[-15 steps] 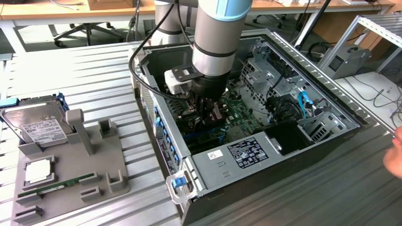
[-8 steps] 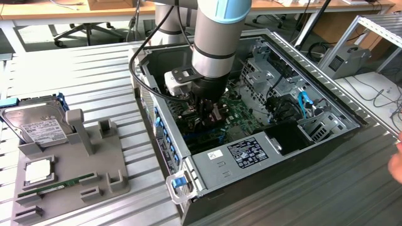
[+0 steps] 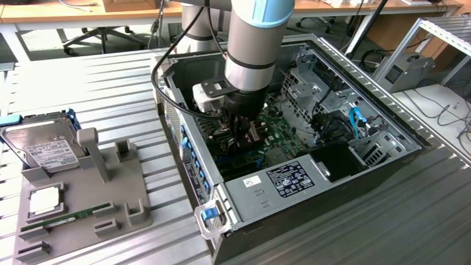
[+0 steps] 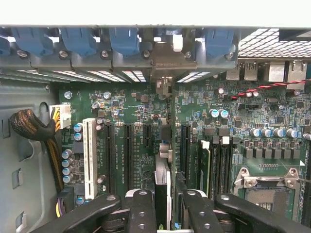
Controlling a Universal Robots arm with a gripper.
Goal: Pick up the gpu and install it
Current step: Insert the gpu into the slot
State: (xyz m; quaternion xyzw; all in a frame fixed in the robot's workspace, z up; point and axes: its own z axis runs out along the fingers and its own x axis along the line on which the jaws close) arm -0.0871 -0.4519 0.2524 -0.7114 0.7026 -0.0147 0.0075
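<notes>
The grey-and-blue robot arm reaches down into the open grey metal computer case, and its black gripper sits low among the boards, largely lost in shadow in the exterior view. The wrist view shows the two black fingers pressed against either side of the gpu, a thin card seen edge-on, black on one face with a silver end bracket running up toward the case's slot wall; the jaws are clamped on it. The card stands upright over the green motherboard, lined up with a gap between the black expansion slots, but whether its lower edge is seated in a slot is hidden by the fingers and the card itself. A row of blue plastic slot latches lines the case wall beyond. On the ribbed metal table, at the exterior view's left, a grey holder tray carries a silver labelled hard drive, a narrow green RAM stick and a square silver processor. The tray's nearest corner is cut off.
</notes>
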